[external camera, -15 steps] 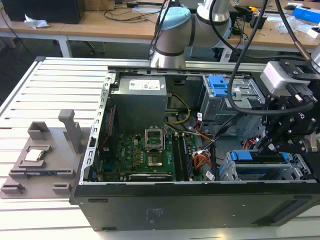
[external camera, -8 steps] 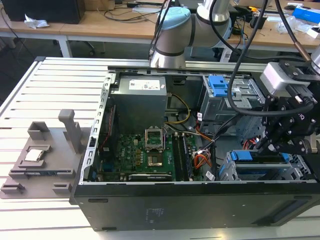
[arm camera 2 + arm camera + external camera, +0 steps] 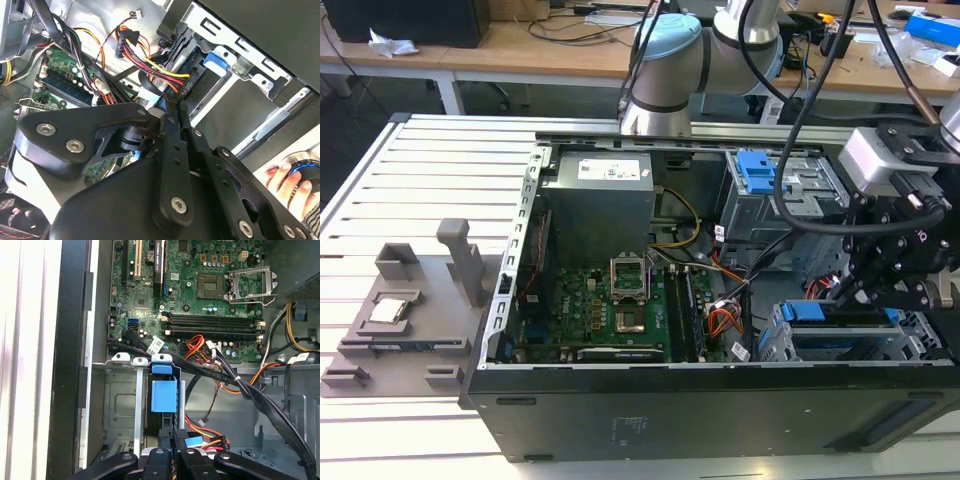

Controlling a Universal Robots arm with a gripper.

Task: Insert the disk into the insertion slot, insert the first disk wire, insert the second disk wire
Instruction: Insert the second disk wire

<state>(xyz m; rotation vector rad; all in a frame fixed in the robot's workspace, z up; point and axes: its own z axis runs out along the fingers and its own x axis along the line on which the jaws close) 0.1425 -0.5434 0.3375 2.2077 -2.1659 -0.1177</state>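
Observation:
The disk in its bright blue carrier sits inside the insertion slot, the perforated silver cage at the case's corner on the exterior view's right. In the first wrist view the disk lies in the slot just beyond my gripper. My gripper hangs at the disk's rear end, fingers close together. A small dark connector shows at the fingertips, and a bit of light-blue cable, the first disk wire, runs right beside them.
An orange-red-yellow wire bundle with a black plug crosses close to the fingers. Black cables run over the motherboard. A second grey cage with a blue latch stands behind. A person's hand rests outside the case.

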